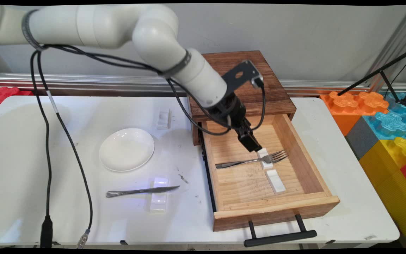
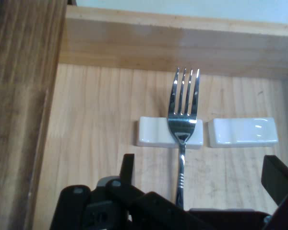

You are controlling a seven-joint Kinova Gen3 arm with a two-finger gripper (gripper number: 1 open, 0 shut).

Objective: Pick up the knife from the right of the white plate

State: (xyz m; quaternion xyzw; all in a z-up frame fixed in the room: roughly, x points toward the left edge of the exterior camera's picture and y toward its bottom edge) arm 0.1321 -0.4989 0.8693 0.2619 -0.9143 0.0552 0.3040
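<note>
A silver fork [image 1: 252, 161] lies in the open wooden drawer [image 1: 277, 208], its neck propped on a small white rest [image 1: 263, 157]. A second white rest [image 1: 276, 181] lies just in front of it, bare. My gripper [image 1: 250, 143] hangs above the drawer, over the fork and well clear of it. In the hand view the fork [image 2: 182, 120] points away over its rest [image 2: 156, 132], with the other rest [image 2: 244, 132] to its right. My gripper [image 2: 201, 167] is open, and the fork's handle runs between its two fingers, untouched.
The drawer pulls out of a dark wooden cabinet [image 1: 241, 81], with its black handle [image 1: 280, 238] at the table's front. On the table to the left are a white plate [image 1: 126, 149], a knife [image 1: 139, 191] on a rest [image 1: 159, 197], and another rest [image 1: 163, 119]. Coloured foam blocks [image 1: 382, 120] stand at the right.
</note>
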